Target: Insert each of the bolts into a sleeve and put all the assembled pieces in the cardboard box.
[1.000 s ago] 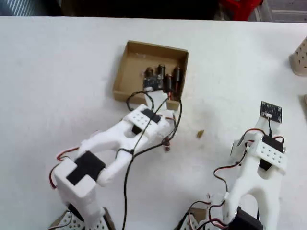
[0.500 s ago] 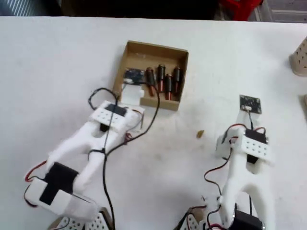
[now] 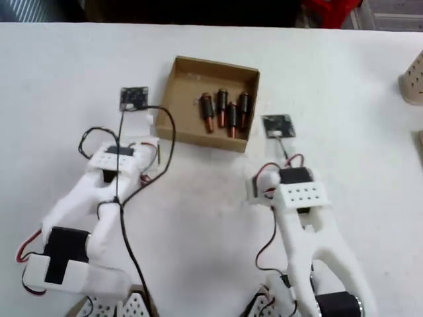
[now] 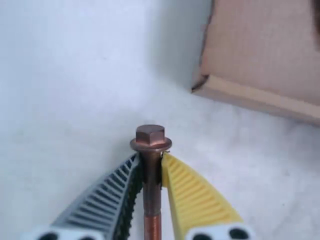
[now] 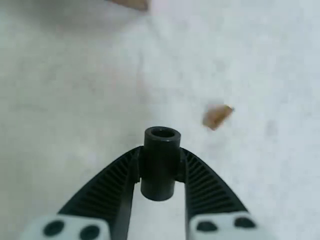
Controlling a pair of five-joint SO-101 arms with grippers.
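My left tool grips a bolt and my right tool clasps a sleeve. I judge insertion is in hand; next I must line them up end to end.

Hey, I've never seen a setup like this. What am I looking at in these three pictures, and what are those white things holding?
These are two small white robot arms at a table: the left arm and the right arm. One picture looks down from a fixed camera above. The other two come from cameras on each arm's wrist, looking along its pincer, the part that grasps.

On the table sits a cardboard box with four assembled pieces lying in it. The left pincer is shut on a copper-coloured bolt, near a corner of the box. The right pincer is shut on a black sleeve, a short tube with its hole showing. A small brown scrap lies on the table near it.
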